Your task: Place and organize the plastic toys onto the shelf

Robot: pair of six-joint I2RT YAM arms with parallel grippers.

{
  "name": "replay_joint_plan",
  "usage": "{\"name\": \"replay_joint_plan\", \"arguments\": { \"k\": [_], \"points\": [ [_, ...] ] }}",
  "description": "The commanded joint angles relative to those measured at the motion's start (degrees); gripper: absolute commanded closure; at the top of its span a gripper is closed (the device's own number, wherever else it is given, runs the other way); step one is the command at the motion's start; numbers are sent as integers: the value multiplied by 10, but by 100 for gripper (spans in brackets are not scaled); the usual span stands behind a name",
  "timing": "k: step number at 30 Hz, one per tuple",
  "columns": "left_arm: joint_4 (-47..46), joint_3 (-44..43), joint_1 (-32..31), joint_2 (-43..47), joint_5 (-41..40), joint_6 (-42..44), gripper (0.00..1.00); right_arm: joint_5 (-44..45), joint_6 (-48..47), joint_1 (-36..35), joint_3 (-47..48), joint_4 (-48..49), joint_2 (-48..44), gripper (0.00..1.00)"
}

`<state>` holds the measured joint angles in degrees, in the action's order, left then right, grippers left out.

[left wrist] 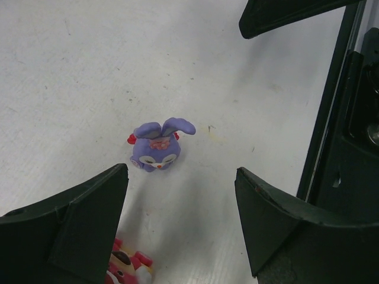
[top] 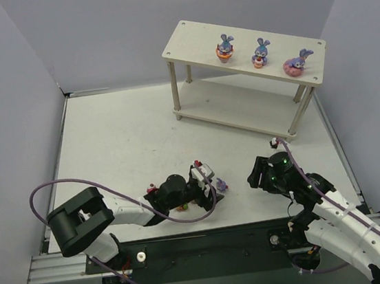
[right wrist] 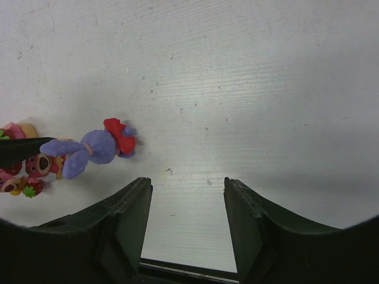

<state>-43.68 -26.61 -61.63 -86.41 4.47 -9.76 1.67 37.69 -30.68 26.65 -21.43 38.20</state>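
— Left side?
— I'm seeing pale walls [top: 5,102] boxing in the white table [top: 120,137]; my left pincer [left wrist: 180,177] is gaping, empty, a purple bunny [left wrist: 157,148] just ahead.
— Right?
— Right pincer [right wrist: 186,189] is hanging half-open, empty; three bunnies [top: 260,52] are standing atop the shelf [top: 188,38].

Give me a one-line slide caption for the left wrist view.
Open left claw poised above a purple bunny toy on the white table, nothing gripped yet.

Before you: a white, faintly speckled table [top: 121,143], enclosed left, back and right by plain pale-grey walls [top: 112,20]; an aluminium rail [top: 53,271] edges its near side.
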Motion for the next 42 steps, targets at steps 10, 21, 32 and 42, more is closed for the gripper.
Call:
{"name": "replay_joint_plan", "arguments": {
  "k": [10, 21, 32, 42],
  "points": [
    [-76, -48, 38, -73, 83, -2, 12, 11, 4, 6, 0, -20, -7, 48],
    [-76, -73, 36, -140, 69, -5, 22, 14, 5, 6, -4, -23, -10, 48],
    [-72, -85, 36, -162, 42, -2, 46, 18, 6, 7, -6, -27, -14, 48],
    [-55, -108, 27, -135, -2, -2, 100, 25, 8, 7, -4, -32, -24, 48]
  ]
}}
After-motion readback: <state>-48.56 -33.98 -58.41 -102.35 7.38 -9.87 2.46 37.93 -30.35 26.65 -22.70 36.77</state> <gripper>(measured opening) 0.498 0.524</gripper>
